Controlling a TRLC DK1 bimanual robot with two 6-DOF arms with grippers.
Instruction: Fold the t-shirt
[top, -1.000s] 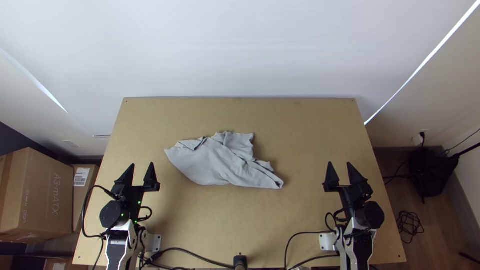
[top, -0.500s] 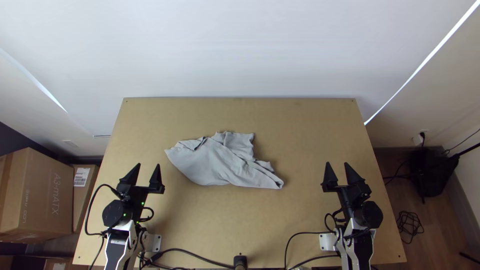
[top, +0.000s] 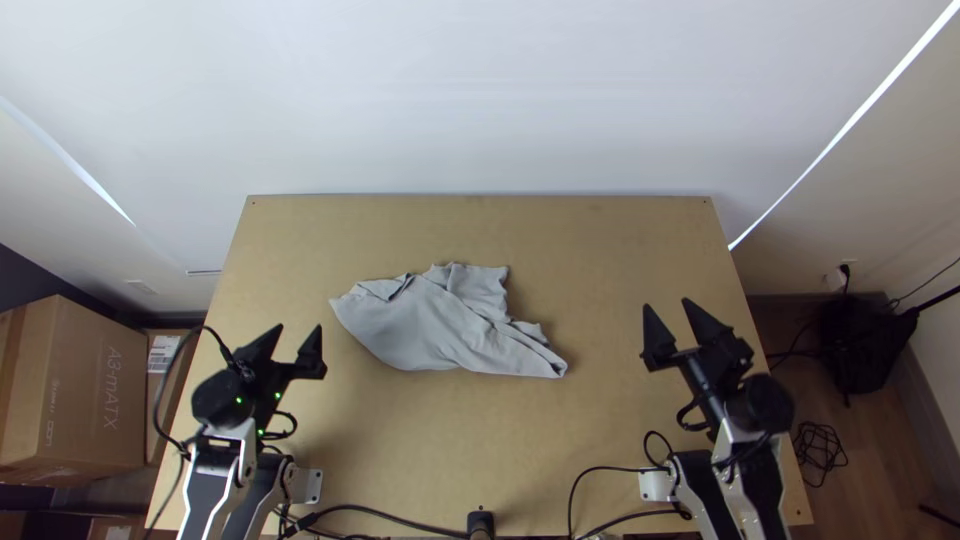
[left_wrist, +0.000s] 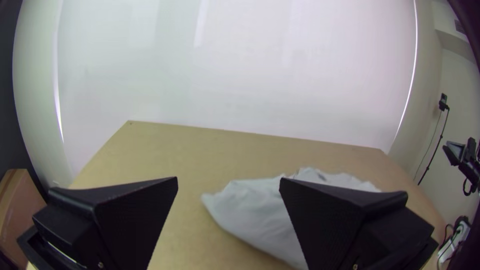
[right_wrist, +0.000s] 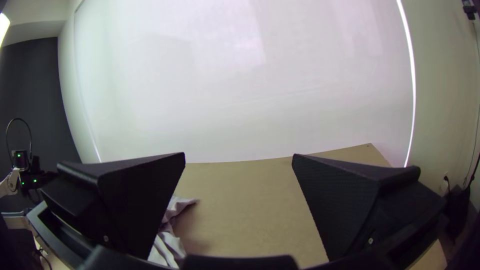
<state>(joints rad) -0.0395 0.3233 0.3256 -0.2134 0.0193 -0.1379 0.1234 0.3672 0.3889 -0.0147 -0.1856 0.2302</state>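
T-shirt (top: 430, 325): grey, lying loosely bunched around the middle of the table (top: 560, 450), a little toward the left; the near edge curves fairly smoothly, the far edge is crumpled into uneven folds, and one end narrows to a point toward the right.
Left gripper (top: 299, 327): over the left part of the table, near the shirt but apart from it; its two black fingers stand wide, with nothing between them.
Right gripper (top: 667, 304): over the right part of the table, apart from the shirt's pointed end; its fingers are also spread wide and hold nothing.
Wall (top: 480, 100): pale and smooth, beyond the table's far edge.
Cardboard box (top: 85, 390): beside the table, on the left.
Black bag (top: 860, 345): on the floor to the right, near a loose tangle of cable (top: 820, 450).
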